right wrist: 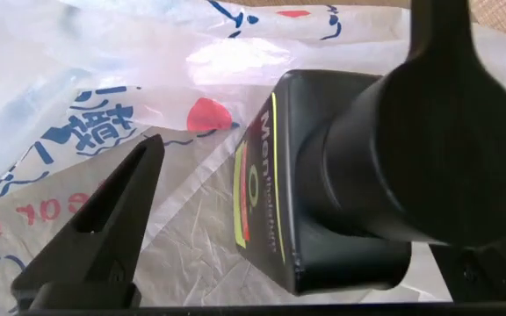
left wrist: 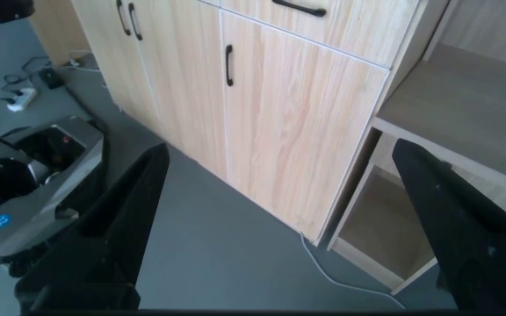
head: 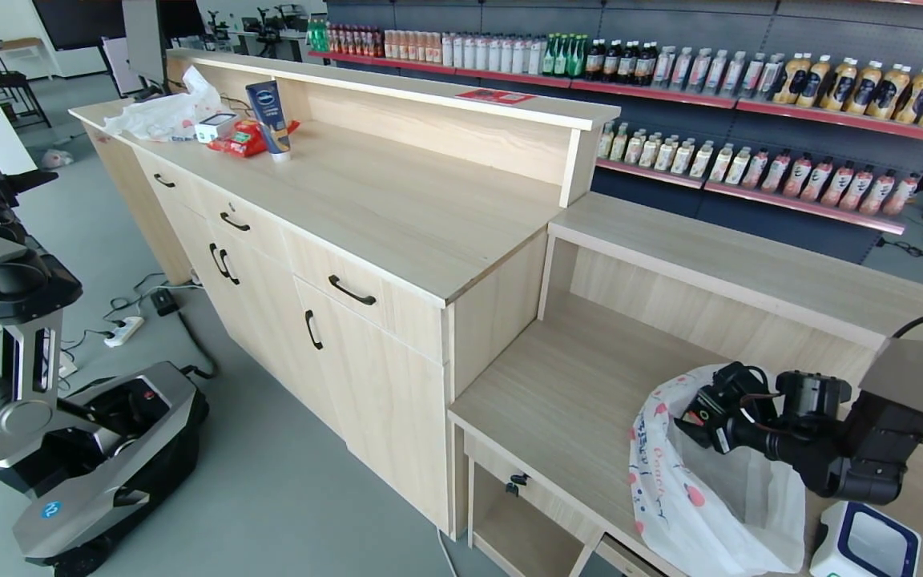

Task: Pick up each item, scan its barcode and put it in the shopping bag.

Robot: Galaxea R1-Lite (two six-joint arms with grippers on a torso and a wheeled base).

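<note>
Right fingers (right wrist: 95,237) spread wide over black bottle (right wrist: 266,184) in shopping bag (right wrist: 77,88).

Left arm (head: 27,357): silver-grey links w/ black joint housings, dark slot down one link. Right arm (head: 854,449): glossy black, grey flat plate above, thin black cable. Left gripper (left wrist: 279,151): matte black tapered fingers.

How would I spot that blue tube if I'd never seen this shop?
Find the long wooden counter with drawers and look to its far end, beside a crumpled white plastic bag. The tube stands there on its white cap, next to a red packet and a small white box. It alone is dark blue and upright; its neighbours lie low.
</note>
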